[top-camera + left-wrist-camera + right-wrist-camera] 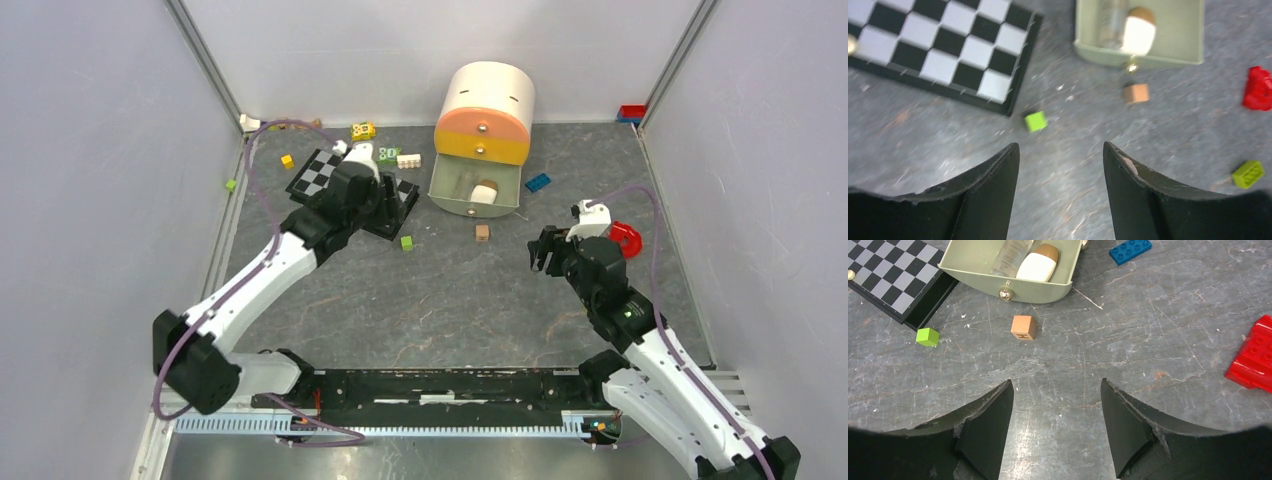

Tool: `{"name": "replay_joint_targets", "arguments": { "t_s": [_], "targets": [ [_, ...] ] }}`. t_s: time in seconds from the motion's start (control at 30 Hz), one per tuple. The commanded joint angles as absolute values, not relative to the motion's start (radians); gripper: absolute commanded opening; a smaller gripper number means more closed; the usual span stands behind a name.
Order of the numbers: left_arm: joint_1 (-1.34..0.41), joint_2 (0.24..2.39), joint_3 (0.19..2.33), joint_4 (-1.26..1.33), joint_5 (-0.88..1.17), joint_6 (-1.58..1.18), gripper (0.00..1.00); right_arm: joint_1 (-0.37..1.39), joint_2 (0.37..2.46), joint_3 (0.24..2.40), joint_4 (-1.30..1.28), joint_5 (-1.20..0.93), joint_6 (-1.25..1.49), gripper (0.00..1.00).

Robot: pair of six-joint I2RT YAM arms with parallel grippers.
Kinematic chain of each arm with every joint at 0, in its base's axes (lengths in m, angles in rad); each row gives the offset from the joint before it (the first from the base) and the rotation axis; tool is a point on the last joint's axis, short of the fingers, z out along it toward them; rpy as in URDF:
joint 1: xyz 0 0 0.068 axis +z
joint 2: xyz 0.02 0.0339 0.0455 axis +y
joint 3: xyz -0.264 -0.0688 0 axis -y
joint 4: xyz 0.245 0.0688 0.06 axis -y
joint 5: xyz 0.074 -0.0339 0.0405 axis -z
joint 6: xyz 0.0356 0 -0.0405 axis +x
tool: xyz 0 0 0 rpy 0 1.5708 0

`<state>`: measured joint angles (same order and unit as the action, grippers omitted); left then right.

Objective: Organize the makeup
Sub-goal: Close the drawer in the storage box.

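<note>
The pale green drawer [452,196] of the round organiser [486,108] is pulled out. In it lie a clear tube [1010,256] and a white, brown-capped makeup piece [1037,265], which also show in the left wrist view as the tube [1112,22] and white piece [1139,32]. My left gripper [392,203] hovers over the chessboard's right end, open and empty [1061,147]. My right gripper [545,258] hangs right of the drawer's front, above bare table. It too is open, with nothing between its fingers [1055,385].
A black-and-grey chessboard [318,175] lies left of the drawer. Loose toy pieces dot the table: a lime cube [407,243], a brown cube [482,232], a blue brick [538,182] and a red brick [627,238]. Walls enclose the table on three sides.
</note>
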<state>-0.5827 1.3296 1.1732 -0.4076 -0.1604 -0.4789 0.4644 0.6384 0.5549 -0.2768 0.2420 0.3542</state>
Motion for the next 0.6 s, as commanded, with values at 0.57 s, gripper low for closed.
{"name": "replay_joint_targets", "arguments": {
  "t_s": [0.57],
  "targets": [
    [-0.548,0.990,0.863,-0.575,-0.387,-0.436,0.83,0.629,1.062,0.572,0.102,0.388,0.493,0.65]
  ]
}}
